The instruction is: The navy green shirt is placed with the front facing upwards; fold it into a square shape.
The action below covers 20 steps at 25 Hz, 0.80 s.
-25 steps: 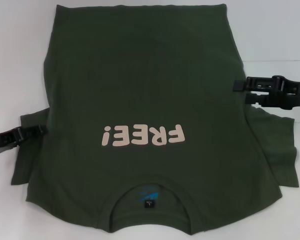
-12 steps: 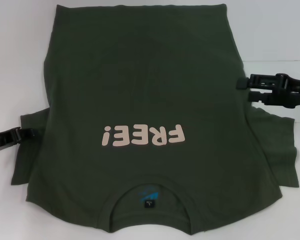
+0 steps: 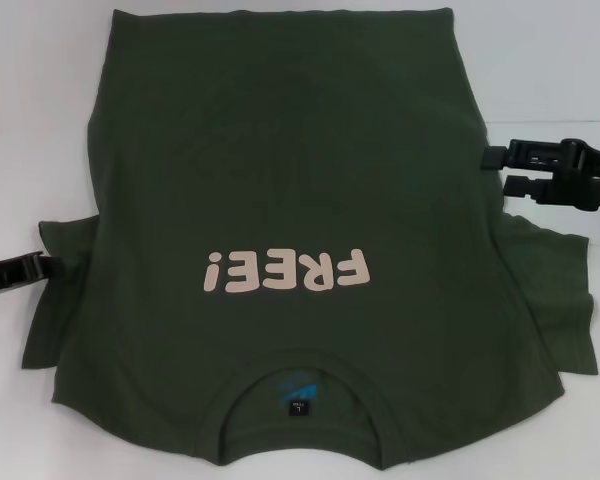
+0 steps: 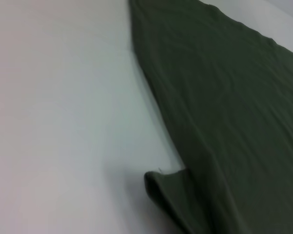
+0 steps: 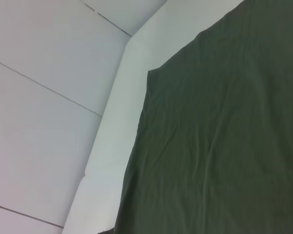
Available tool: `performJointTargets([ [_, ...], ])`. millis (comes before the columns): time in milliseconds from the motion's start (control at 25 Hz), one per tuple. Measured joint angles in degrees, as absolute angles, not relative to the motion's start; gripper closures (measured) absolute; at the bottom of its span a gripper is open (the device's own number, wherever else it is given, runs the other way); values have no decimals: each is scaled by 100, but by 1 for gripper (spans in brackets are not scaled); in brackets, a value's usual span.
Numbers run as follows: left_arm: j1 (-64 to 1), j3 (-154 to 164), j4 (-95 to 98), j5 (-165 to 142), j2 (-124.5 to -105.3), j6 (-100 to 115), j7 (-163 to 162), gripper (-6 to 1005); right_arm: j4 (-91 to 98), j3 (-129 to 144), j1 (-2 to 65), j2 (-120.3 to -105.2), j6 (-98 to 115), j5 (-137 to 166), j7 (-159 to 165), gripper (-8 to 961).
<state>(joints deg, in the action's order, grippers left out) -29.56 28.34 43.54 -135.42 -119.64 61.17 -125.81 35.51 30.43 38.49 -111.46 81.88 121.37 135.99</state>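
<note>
Lying flat face-up on the white table (image 3: 550,60), the navy green shirt (image 3: 280,180) has its collar nearest the robot. Soft, limp cotton, so it should fold easily; the sleeve hems and side seams look like the best holds. Left gripper (image 3: 35,268) touches the left sleeve edge, jaw state cannot tell. Right gripper (image 3: 502,170) sits just beside the right seam, fingers apart, empty.

Left wrist view: shirt's side edge (image 4: 156,97), sleeve corner curled up.

Right wrist view: hem corner (image 5: 154,73) flat on the table.
</note>
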Motion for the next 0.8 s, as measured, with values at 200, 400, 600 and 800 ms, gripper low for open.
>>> performJointTargets([
  [200, -2943, 3068, 4631, -13602, -11962, 6139, -12459, 970, 3532, 3040, 3850, -11128, 8196, 12137, 13608, 145],
  [400, -3027, 3296, 4959, -14009, -11908, 6141, -12553, 998, 3496, 3041, 3849, -11107, 8200, 12137, 13622, 145],
  [600, -3224, 3304, 5184, -14600, -11830, 6111, -12643, 997, 3492, 3048, 3842, -11107, 8201, 12137, 13653, 145],
  [800, -3466, 3312, 5259, -15149, -11719, 6123, -12732, 997, 3489, 3052, 3813, -11109, 8200, 12139, 13666, 145],
])
